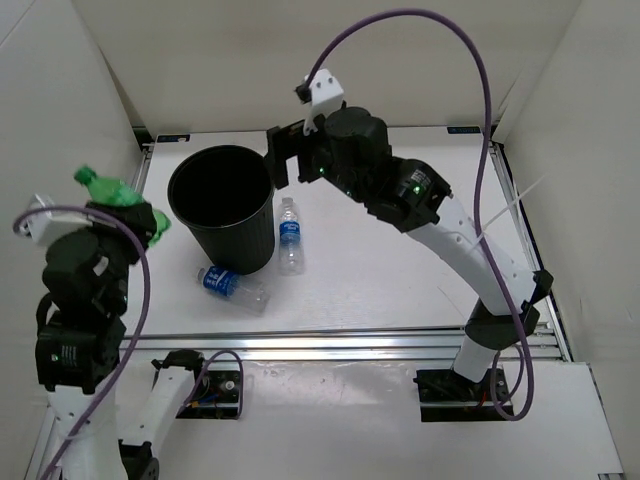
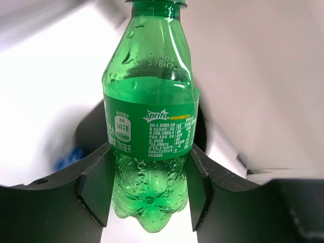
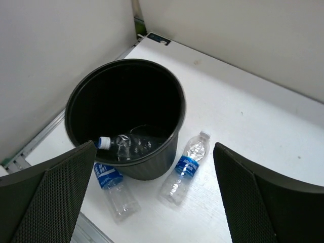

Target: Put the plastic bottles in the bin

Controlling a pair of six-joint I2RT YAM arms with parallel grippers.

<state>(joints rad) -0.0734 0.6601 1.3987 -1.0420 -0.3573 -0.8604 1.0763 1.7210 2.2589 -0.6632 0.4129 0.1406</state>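
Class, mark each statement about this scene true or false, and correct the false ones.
1. The left gripper grips the green bottle. True.
2. Two blue-labelled bottles lie on the table beside the bin. True.
3. The bin is empty. False: a clear bottle lies inside it.
4. The right gripper holds a bottle. False: its jaws are open and hold nothing.
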